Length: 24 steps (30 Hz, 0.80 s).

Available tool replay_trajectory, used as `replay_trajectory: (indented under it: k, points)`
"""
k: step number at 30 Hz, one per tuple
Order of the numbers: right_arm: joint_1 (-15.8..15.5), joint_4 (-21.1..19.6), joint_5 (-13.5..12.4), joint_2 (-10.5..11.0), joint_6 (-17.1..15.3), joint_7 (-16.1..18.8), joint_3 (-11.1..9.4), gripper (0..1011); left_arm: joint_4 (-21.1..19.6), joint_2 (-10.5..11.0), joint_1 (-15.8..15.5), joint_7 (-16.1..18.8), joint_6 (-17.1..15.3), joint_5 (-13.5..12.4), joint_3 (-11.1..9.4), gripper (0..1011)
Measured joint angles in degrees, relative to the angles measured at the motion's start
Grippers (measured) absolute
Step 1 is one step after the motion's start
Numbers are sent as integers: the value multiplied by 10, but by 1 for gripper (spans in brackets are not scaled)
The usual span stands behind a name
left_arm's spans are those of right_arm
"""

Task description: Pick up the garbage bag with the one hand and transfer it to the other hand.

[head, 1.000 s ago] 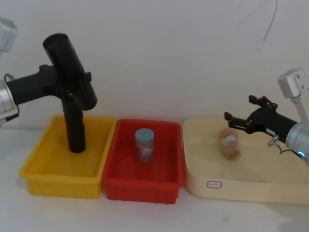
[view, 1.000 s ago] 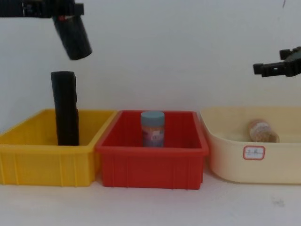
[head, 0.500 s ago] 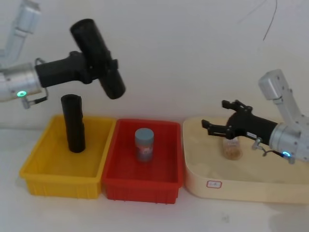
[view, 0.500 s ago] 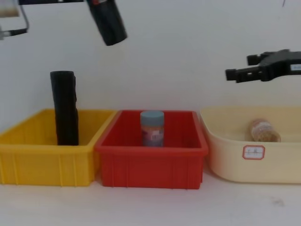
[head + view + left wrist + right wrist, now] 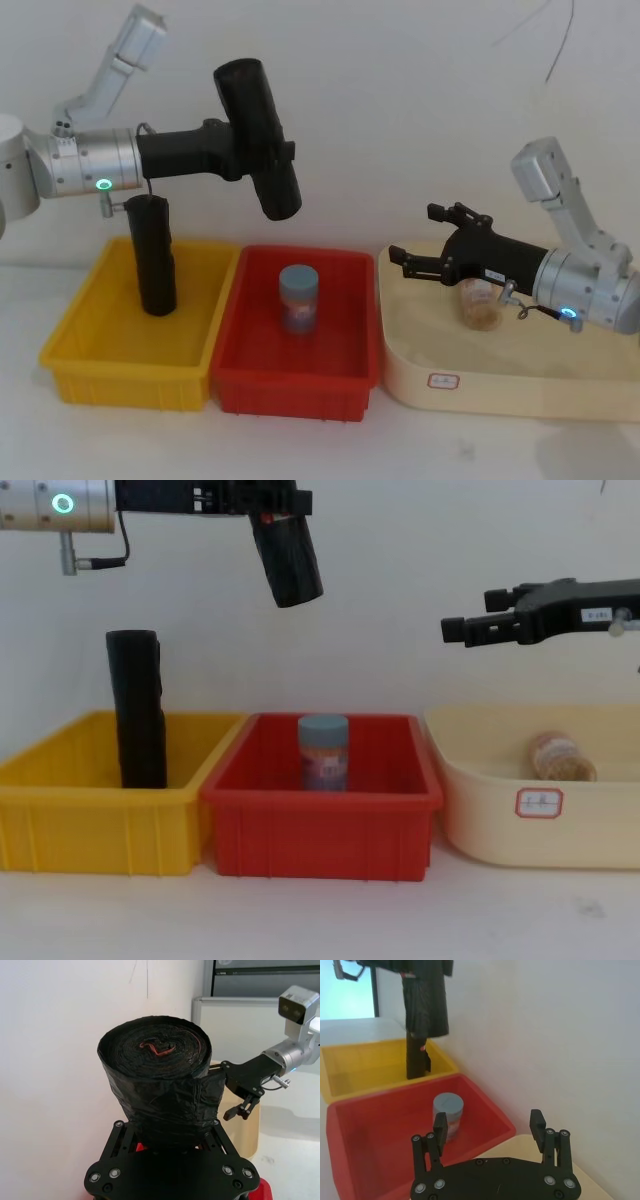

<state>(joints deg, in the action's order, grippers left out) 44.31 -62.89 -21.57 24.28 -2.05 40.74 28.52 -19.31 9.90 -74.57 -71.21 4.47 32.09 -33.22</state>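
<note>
Garbage bag (image 5: 276, 186): black roll, held in the air upper centre-left of the head view, above the red bin (image 5: 290, 392).
Left gripper (image 5: 262, 152): jaws clamped across the roll's middle.
Right gripper (image 5: 413, 240): centre right, jaws apart, well clear of the roll.
Handover: offer the free lower end; the right should close firmly before the left lets go.
Long axis: steeply tilted, top upper left, bottom lower right.

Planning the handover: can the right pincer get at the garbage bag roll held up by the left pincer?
Probably yes. The right pincer is open and faces the garbage bag roll, whose lower end hangs free below the left pincer; nothing stands between them above the red bin.
</note>
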Motion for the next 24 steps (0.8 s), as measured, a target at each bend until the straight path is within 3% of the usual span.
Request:
replay_trajectory:
  k: [3,9,24]
  points:
    - [0,1,-6,-2,2,0,-2,1000,41,-14,-21,-10,10,-1,-14,446]
    - [-2,1,-18,-5,4,-1,-8,1000,86,-31,-44,-21,19,-1,-29,446]
    - [-8,6,-82,-7,-5,33,-33,1000,133,-49,-68,-33,31,-2,-45,446]
